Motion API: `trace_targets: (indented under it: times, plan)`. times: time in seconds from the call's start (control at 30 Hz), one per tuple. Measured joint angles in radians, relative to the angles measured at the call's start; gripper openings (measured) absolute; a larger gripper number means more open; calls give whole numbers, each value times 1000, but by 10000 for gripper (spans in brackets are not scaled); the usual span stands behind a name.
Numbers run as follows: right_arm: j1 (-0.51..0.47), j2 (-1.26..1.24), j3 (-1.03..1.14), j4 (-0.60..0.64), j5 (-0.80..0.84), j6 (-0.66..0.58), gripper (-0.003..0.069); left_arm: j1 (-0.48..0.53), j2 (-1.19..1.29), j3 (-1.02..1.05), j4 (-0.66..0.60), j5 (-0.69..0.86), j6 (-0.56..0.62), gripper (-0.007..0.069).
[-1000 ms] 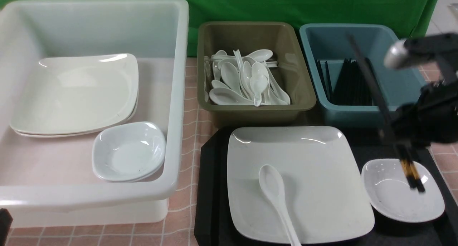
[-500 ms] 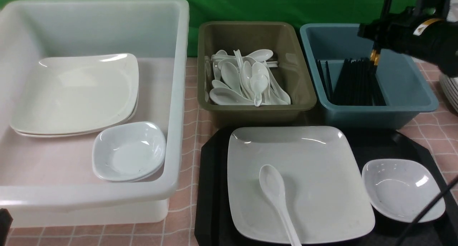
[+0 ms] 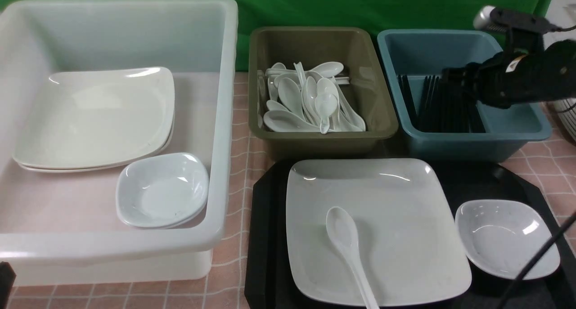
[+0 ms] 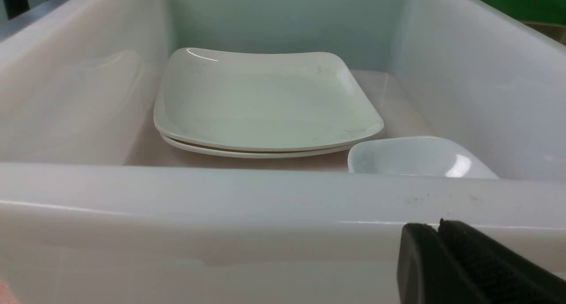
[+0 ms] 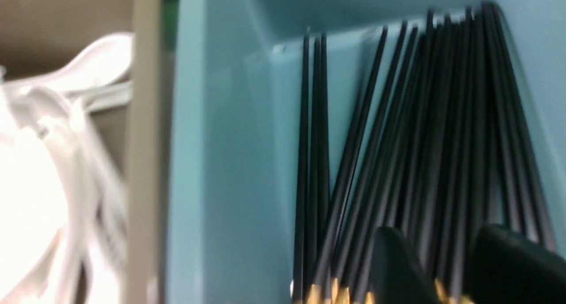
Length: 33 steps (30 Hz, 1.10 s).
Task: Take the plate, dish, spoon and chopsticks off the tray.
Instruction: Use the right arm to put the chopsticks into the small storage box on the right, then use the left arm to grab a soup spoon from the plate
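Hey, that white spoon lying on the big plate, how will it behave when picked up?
The spoon looks glossy, so probably slippery between jaws. Gripped by the handle, its deep bowl may tip it down. Nudged, it would likely slide on the smooth plate.

Staged lab bench, green backdrop [image 3: 342, 7], olive tub [image 3: 315, 43] of spoons [image 3: 310, 102], pink checked tablecloth [image 3: 238, 120]

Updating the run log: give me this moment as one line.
right gripper: jaws apart over blue tub | chopsticks: in tub | left gripper: shut | plate, spoon, dish: on tray
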Motion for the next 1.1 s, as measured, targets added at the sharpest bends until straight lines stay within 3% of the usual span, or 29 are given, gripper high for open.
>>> trace_targets:
  times: [0.07, 0.17, 0.23, 0.3, 0.63, 0.87, 1.0, 1.03, 1.1]
  plan:
    - [0, -148, -2, 0, 253, -44, 89, 0, 0, 0, 0, 0, 0, 22]
    - [0, -247, -3, 0, 418, -58, 36, 0, 0, 0, 0, 0, 0, 22]
    - [0, -372, 19, 6, 602, -76, 30, 0, 0, 0, 0, 0, 0, 22]
    - [0, -464, 76, 23, 664, -78, 30, 0, 0, 0, 0, 0, 0, 22]
    - [0, -1015, 539, 71, 716, -127, 30, 0, 0, 0, 0, 0, 0, 22]
    - [0, -1277, 710, 116, 716, -258, 30, 0, 0, 0, -1, -1, 0, 22]
    - [4, -1307, 713, 172, 715, -302, 30, 0, 0, 0, -170, -28, -85, 22]
    - [17, -1307, 714, 189, 712, -317, 30, 0, 0, 0, -317, -40, -143, 22]
    - [61, -1305, 718, 202, 704, -339, 30, 0, 0, 0, -479, -63, -207, 22]
